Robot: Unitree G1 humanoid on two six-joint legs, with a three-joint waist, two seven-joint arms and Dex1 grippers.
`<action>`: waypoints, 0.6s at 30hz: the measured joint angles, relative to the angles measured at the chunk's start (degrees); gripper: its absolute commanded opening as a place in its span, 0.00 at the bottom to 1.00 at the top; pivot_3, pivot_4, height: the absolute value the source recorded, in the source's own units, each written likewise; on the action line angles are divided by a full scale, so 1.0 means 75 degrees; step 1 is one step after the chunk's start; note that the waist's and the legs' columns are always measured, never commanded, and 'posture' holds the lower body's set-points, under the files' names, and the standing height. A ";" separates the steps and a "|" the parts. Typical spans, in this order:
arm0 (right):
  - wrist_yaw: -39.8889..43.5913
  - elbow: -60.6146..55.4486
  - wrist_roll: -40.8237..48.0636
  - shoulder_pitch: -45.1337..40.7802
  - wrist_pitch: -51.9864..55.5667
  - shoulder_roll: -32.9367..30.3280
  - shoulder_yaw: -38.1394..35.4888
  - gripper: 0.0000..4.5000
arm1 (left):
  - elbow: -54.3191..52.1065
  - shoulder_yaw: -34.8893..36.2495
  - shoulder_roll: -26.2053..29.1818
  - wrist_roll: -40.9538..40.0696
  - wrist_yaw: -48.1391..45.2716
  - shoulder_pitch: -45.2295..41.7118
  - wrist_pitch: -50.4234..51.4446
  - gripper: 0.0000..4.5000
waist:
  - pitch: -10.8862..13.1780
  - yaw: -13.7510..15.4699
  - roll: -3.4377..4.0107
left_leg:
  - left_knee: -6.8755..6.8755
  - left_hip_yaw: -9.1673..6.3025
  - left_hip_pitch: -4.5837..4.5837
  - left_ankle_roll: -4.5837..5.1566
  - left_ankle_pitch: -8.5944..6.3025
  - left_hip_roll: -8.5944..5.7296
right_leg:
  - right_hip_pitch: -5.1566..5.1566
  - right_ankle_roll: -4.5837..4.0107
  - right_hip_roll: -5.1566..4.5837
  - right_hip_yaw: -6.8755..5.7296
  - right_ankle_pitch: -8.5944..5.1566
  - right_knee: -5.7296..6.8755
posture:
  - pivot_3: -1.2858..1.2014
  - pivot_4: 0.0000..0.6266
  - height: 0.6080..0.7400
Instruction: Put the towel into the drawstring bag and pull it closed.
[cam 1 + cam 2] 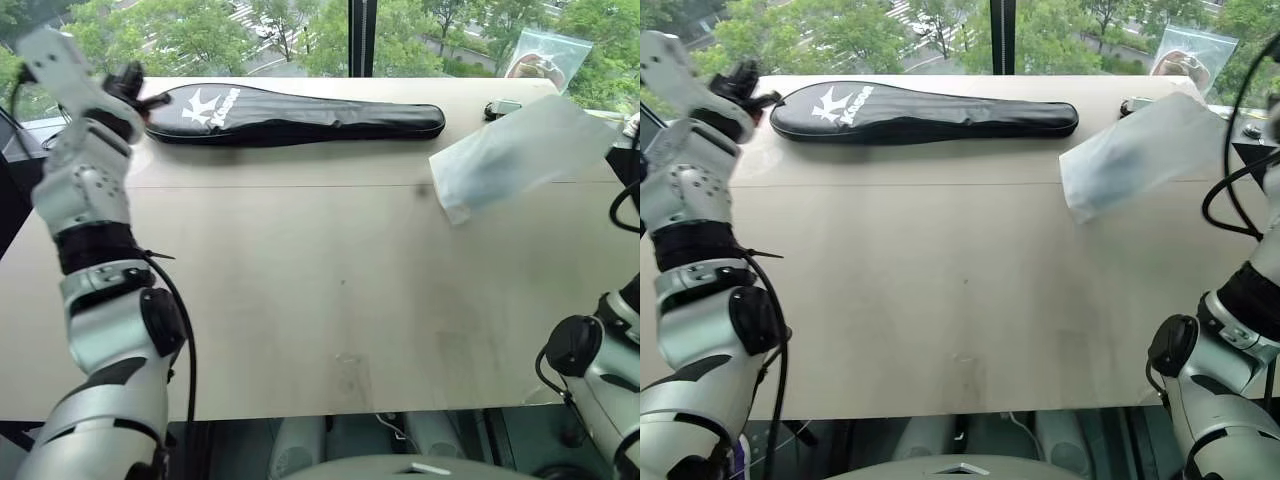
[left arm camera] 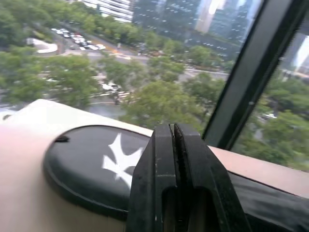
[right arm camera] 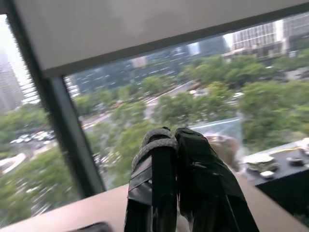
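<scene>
Right eye view: drawstring bag (image 1: 1140, 155) hangs from clenched right claw (image 3: 175, 137).

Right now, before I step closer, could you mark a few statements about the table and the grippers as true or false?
1. The black racket cover lies along the far side of the table. True.
2. The left gripper is open. False: its fingers are pressed shut, with nothing between them.
3. The towel lies loose in the middle of the table. False: the towel shows as a light-blue shape through the drawstring bag, at the table's far right.
4. A clear plastic zip bag stands by the window, beyond the drawstring bag. True.
5. The right gripper is shut. True.
</scene>
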 measured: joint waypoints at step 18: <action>0.1591 -0.2658 0.6663 0.3075 0.1450 -0.2107 0.1751 0.00 | -0.2491 -0.1155 -0.0319 -0.0803 -0.1634 0.1388 0.1951 0.01 | 0.0000 -0.0118 -0.0005 | 0.0015 -0.0019 0.0023 0.0002 0.0000 0.0007 | 0.0036 0.0001 0.0017 -0.0010 -0.0002 -0.0013 | 0.52 0.24 1.00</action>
